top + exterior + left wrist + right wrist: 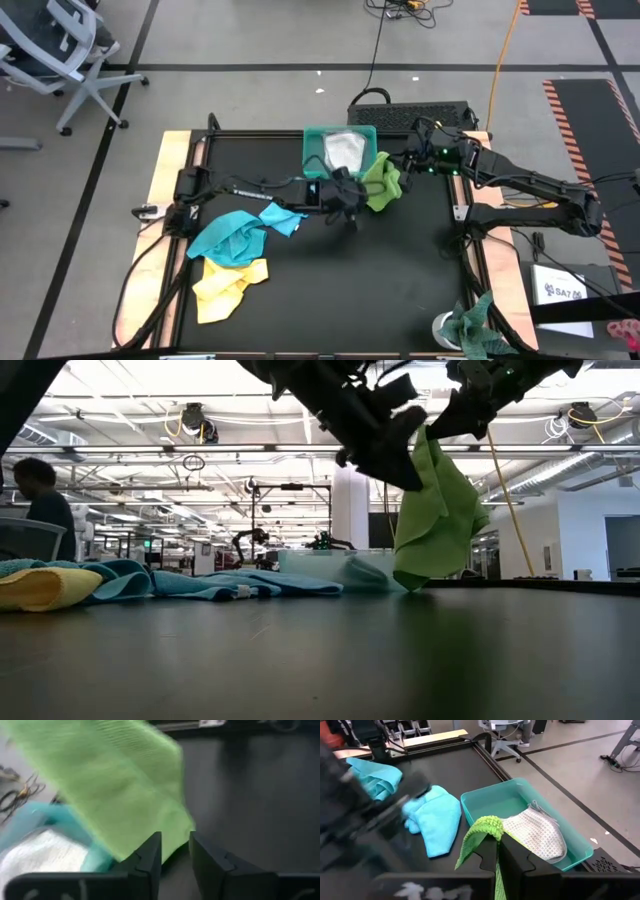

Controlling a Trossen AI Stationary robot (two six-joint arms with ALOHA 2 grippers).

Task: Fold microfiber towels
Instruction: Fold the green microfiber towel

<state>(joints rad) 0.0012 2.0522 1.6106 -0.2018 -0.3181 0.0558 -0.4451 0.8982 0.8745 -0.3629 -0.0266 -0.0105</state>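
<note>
A lime green towel (381, 183) hangs from my right gripper (405, 160), which is shut on it beside the teal tray (311, 136). My left gripper (175, 840) stands open at the towel's side edge, coming from the table's left. A pale grey cloth (540, 835) lies in the tray. A light blue towel (285, 216), a turquoise towel (232, 236) and a yellow towel (225, 285) lie crumpled on the table's left half. My right gripper pinches the lime green towel's bunched top edge (487, 824) between its two fingers, which slant down from the table's right. The towel hangs slack below them (435, 520), its lower end near the table. My left gripper's fingertips (152, 845) flank the side edge; I cannot tell if they touch it.
A mottled green-and-white rag (470, 325) lies at the near right corner. A dark box with cables (410, 108) stands behind the tray. The dark table top (400, 270) lies bare at the middle and near right. A person (40, 490) sits in the room beyond.
</note>
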